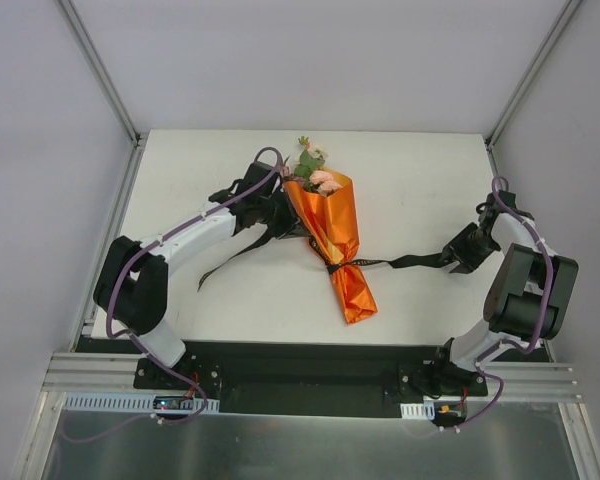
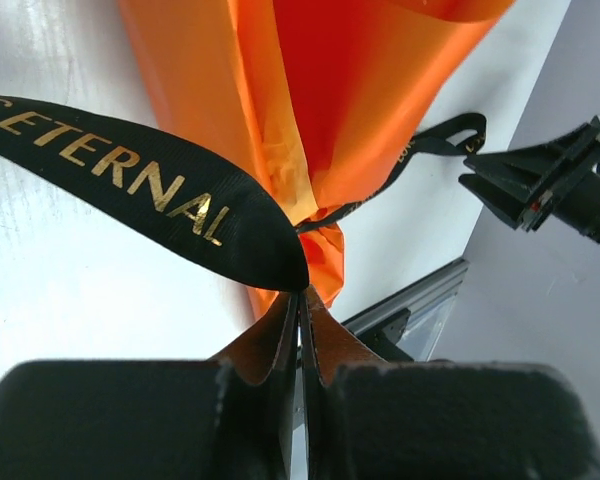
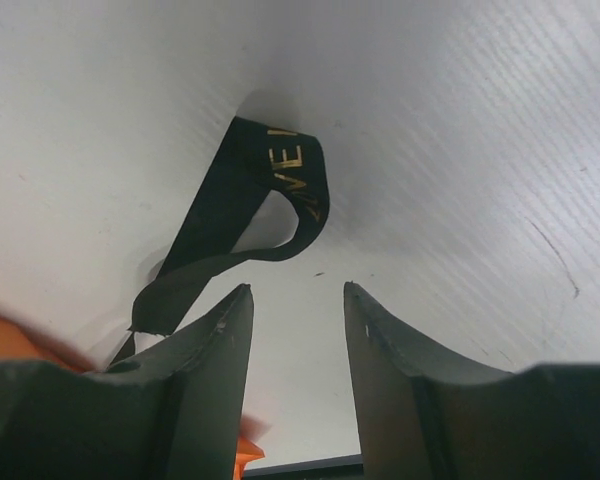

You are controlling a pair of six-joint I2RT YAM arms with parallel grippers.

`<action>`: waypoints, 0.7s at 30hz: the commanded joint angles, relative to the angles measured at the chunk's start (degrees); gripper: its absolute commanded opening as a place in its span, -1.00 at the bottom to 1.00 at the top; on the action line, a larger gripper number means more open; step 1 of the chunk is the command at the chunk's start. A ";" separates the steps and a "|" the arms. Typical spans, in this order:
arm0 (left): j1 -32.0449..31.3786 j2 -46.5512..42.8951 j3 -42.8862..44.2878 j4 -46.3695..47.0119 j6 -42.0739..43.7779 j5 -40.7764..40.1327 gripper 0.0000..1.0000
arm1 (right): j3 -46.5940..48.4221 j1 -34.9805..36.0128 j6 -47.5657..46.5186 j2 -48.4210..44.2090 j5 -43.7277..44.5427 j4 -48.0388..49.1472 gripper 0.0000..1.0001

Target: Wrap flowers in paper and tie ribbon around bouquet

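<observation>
- Left pincer [image 2: 301,300]: pressed together, its two tips pinching one black ribbon [image 2: 150,190] at the lower centre of my left wrist view. Gold letters on the band read "ETERNAL".
- Right pincer [image 3: 295,295]: spread, with a clear gap between its two fingers and nothing in that gap. One looped end of the ribbon lies on the white worktop [image 3: 460,150] just beyond the tips, in the upper left half of that view, apart from both fingers.
- One bouquet [image 1: 335,245] lies near the centre of the top view. Its wide end points to the upper left and its narrow tail to the lower right.
- One orange paper [image 2: 380,100] sheet forms the cone. The ribbon circles it once at the narrow waist.
- One small bunch of flowers [image 1: 320,178] shows at the wide end, pink blooms with green leaves. I cannot count the blooms exactly.
- Two ribbon runs leave the waist in the top view. One goes right towards my right pincer. The other goes up to my left pincer, and a loose tail trails from there to the lower left.
</observation>
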 commanded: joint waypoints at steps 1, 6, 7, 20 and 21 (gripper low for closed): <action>0.59 -0.44 0.77 0.88 4.98 5.40 -1.00 | 2.43 -0.95 -1.19 -0.49 5.07 -2.05 -0.10; 0.59 0.18 1.21 0.88 6.39 7.70 -1.00 | 5.50 -1.31 -1.72 3.02 7.26 -2.05 -0.19; 0.59 0.70 1.39 0.88 6.48 8.31 -1.00 | 6.55 -1.22 -1.72 3.38 7.70 -2.32 -0.19; -3.44 3.96 1.91 1.14 6.31 15.61 -1.00 | 8.75 -1.13 -3.73 7.77 6.58 1.02 -0.13; -3.80 4.39 2.61 1.14 6.31 15.96 -1.00 | 8.93 -0.79 -4.17 8.38 6.13 1.46 -0.19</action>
